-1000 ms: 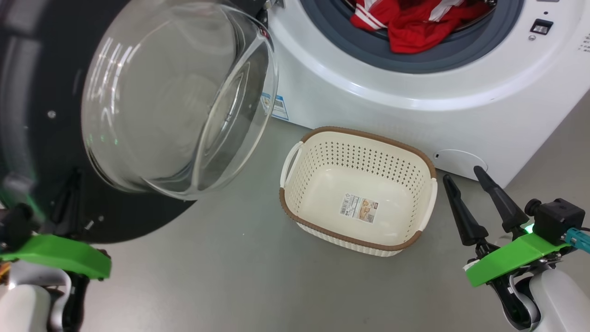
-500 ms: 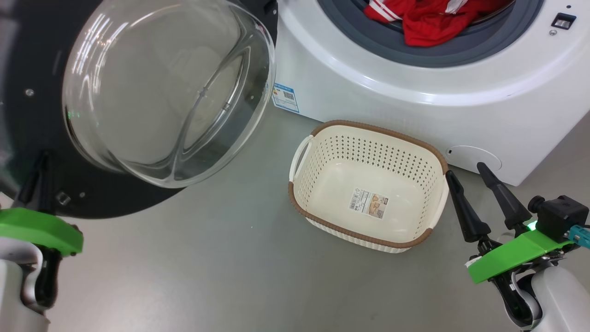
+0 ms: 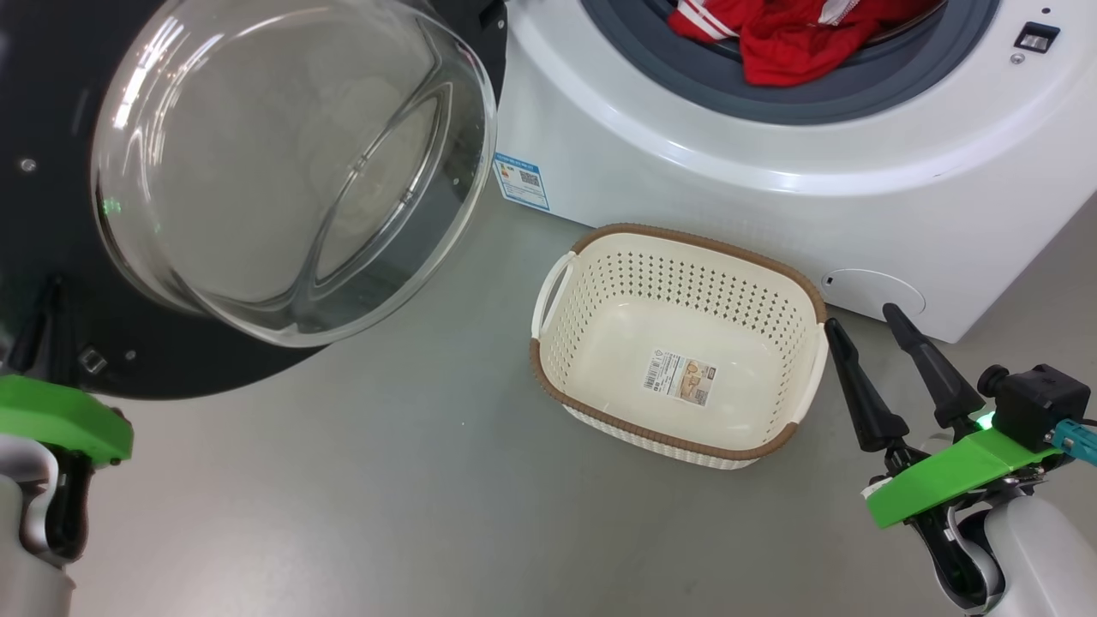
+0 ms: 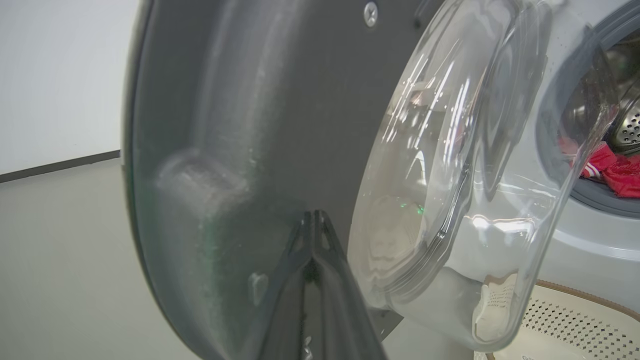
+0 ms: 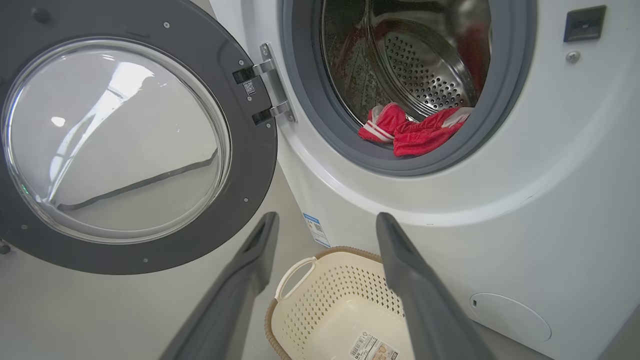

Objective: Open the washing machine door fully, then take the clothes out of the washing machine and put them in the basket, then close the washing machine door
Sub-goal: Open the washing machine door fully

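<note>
right wrist view: right gripper spread wide, empty.

The room is bright, the light soft and coming from overhead, so the grey floor and the white washer show only faint shadows, the clearest a pale one under the basket just beside the right claw. White streaks of glare cross the glass bowl just right of the left claw, whose fingers are a dark blur, and the door right behind them is smeared and out of focus. Through the right claw's wide lens the washer's edges bow, and the drum beyond is dim with glints.
</note>
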Controlling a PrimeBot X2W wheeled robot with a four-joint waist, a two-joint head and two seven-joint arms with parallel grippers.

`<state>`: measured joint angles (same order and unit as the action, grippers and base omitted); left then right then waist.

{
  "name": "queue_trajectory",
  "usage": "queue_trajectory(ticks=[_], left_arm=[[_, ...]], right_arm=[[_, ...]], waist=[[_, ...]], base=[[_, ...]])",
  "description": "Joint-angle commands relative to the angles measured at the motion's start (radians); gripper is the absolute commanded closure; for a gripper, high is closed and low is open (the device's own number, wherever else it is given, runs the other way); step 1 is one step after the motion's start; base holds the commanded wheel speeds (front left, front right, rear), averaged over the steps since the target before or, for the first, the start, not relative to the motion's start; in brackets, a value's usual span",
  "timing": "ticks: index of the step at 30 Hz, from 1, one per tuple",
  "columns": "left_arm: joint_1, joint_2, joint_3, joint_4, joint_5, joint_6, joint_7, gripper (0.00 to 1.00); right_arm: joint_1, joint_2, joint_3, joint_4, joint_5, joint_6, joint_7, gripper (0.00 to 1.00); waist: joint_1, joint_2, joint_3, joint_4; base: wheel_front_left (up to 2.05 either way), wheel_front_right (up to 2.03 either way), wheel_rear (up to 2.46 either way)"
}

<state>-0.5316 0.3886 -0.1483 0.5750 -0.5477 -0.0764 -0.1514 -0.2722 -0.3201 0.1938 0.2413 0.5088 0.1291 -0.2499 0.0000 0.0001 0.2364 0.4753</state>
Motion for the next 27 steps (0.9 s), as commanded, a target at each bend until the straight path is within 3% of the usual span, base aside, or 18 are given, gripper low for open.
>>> queue_trajectory(ticks=[1,27], left_arm=[[-0.049,0.067,0.038,-0.01,-0.001,-0.005,-0.012,1.0],[0.038,0.046,0.011,-0.071,-0.011,0.014,-0.047,1.0]], right_arm=[[-0.005,-0.003,0.02,-0.021,0.008,0.002,-0.012,0.0],[0.02,0.002,0.021,-0.012,0.021,0.002,-0.012,0.0]], waist=[[0.0,-0.0001,-0.001,0.0],[0.0,-0.0001,-0.057,-0.013]], base=[[0.0,0.0,0.0],[0.0,0.0,0.0]])
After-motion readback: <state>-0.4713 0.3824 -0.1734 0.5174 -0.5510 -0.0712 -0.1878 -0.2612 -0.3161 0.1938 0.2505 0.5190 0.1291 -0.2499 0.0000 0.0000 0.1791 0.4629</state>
